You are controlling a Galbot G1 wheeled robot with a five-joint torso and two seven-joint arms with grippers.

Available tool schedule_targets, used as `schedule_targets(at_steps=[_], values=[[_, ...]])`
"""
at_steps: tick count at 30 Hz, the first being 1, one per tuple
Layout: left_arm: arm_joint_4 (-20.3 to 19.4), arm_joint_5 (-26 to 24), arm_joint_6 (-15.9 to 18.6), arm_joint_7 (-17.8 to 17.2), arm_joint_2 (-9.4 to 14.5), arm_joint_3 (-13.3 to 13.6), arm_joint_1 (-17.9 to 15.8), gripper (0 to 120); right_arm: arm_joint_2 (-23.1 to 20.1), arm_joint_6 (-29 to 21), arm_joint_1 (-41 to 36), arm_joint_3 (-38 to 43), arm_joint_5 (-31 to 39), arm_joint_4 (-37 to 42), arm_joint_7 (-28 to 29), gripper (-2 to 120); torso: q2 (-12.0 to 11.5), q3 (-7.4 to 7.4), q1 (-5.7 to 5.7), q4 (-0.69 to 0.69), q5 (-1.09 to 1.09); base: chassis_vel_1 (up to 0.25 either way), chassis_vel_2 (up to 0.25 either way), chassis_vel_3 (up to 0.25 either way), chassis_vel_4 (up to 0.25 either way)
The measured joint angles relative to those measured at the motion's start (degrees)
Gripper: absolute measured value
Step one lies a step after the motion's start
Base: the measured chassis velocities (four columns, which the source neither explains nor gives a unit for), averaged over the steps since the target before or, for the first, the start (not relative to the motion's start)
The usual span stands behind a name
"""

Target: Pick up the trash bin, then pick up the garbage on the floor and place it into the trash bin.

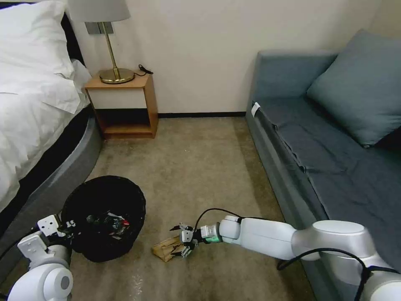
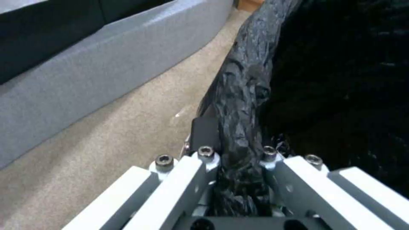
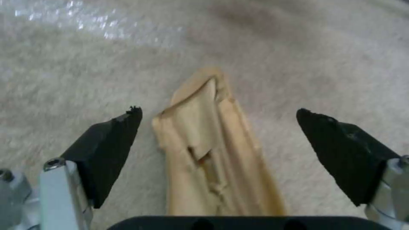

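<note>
Two pieces left, I judge: my left pincer grips the bin rim, litter inside, while my right pincer gapes wide around the paper bag.

A crinkly, faintly glossy black plastic bag lines the bin, its creased rim pinched between the white-painted metal links of the left gripper. On the short-pile beige carpet lies a crumpled tan paper bag, matt and creased, between the matt black rubbery pads of the right gripper. The arm is smooth glossy white plastic. The sofa wears grey-blue matt cloth; the nightstand is wood, the lamp base polished brass.
</note>
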Motion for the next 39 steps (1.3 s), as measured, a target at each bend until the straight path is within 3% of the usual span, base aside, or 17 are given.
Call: schedule_targets(at_steps=[4,13,17,28,30,34,39], values=[[-0.16,-0.03,-0.11,0.06,-0.25,-0.08,0.12,3,0.83,0.51,-0.54,-0.51,-0.3,-2.13,-0.45,93,0.0,0.0,0.0,0.0,0.0,0.0,0.0,0.0,0.0],[-0.2,-0.02,-0.8,0.3,-0.53,-0.29,0.7,3,2.07,0.61,-1.42,-0.84,-0.6,-5.61,-0.8,78,0.0,0.0,0.0,0.0,0.01,0.0,0.0,0.0,0.0],[-0.2,-0.02,-0.85,0.34,-0.54,-0.18,0.69,3,2.22,0.34,-1.65,-0.55,-0.78,-6.27,-1.04,58,0.01,0.0,0.0,0.0,0.01,0.0,0.0,0.0,0.0],[-0.16,0.06,-0.91,0.36,-0.45,0.01,0.83,3,1.89,0.25,-1.77,0.09,-1.17,-6.3,-1.06,24,0.01,0.0,0.0,0.0,0.01,0.0,0.0,0.0,0.0],[-0.13,0.12,-0.95,0.36,-0.47,0.08,0.86,3,1.76,0.2,-1.74,0.18,-1.23,-6.22,-1.13,12,0.01,0.0,0.0,0.0,0.01,0.0,0.0,0.0,0.0],[-0.13,0.14,-0.98,0.36,-0.47,0.09,0.96,3,1.48,0.19,-1.77,0.67,-1.35,-6.05,-1.19,0,0.01,0.0,0.0,0.0,0.01,0.0,0.0,0.0,0.0],[-0.14,0.17,-0.98,0.35,-0.5,0.09,0.93,3,0.77,0.37,-1.81,1.45,-1.44,-4.84,-1.2,0,0.01,0.0,0.0,0.0,0.01,0.0,0.0,0.0,0.0]])
